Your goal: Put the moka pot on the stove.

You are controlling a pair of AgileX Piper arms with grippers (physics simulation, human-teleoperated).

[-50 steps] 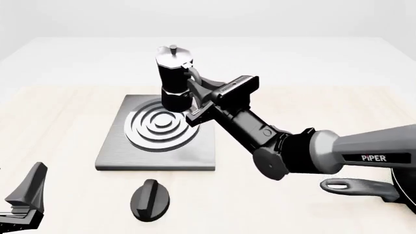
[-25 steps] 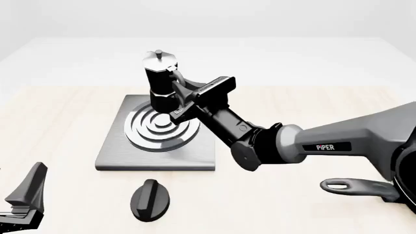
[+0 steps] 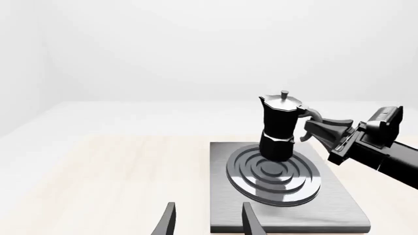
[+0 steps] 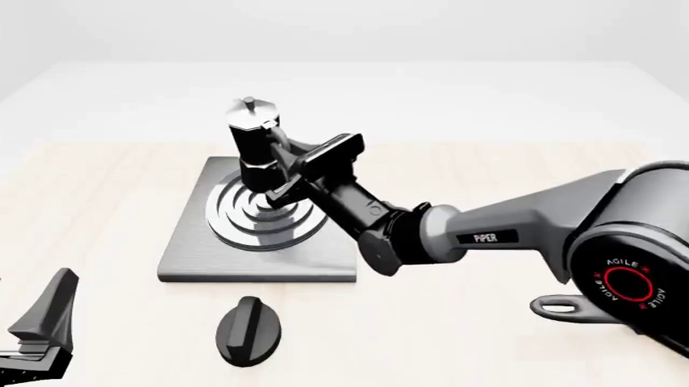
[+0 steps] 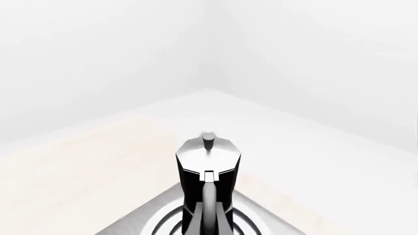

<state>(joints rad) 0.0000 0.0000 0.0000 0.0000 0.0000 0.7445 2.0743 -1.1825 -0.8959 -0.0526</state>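
The moka pot [image 4: 250, 145], black with a silver lid and knob, stands upright over the far part of the stove's silver rings [image 4: 261, 213]. I cannot tell whether its base touches them. My right gripper [image 4: 283, 155] is shut on the pot's side handle. The stove [image 4: 192, 256] is a flat grey square plate. The left wrist view shows the pot [image 3: 281, 126], the stove [image 3: 225, 215] and the right gripper [image 3: 314, 128] from the side. The right wrist view shows the pot [image 5: 207, 169] straight ahead. My left gripper [image 4: 41, 339] is open and empty at the near left, its fingers [image 3: 168, 221] apart.
A black oval knob [image 4: 250, 329] lies on the table in front of the stove. The handle of a black frying pan [image 4: 582, 306] shows at the near right, under the right arm. The pale wooden table [image 4: 97, 201] extends left of the stove.
My right gripper has carried the moka pot leftwards and lower, still over the stove's rings. The left arm has not moved.
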